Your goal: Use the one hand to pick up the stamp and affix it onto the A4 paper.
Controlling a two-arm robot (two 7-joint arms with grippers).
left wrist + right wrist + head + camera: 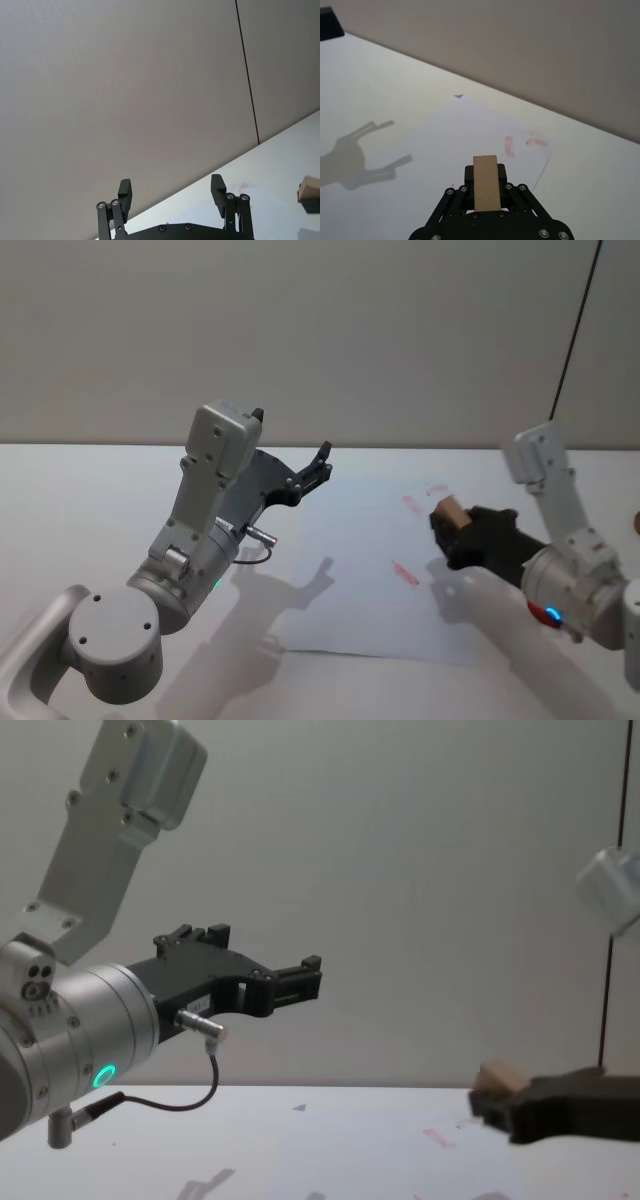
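Note:
My right gripper (pixel 447 523) is shut on the stamp (pixel 449 510), a light tan wooden block, and holds it above the right part of the A4 paper (pixel 350 580). In the right wrist view the stamp (pixel 486 182) stands between the black fingers over the paper (pixel 465 135), which bears red ink marks (pixel 509 145). From the chest view the stamp (pixel 500 1076) hangs a little above the sheet (pixel 380 1145). My left gripper (pixel 318 468) is raised and open at the left, pointing at the wall; its fingers (pixel 217 189) hold nothing.
The white table (pixel 80 500) stretches around the sheet. A grey wall stands behind it, with a dark vertical seam (pixel 575 335) at the right. Red marks (pixel 405 573) lie on the paper under and beside the right gripper.

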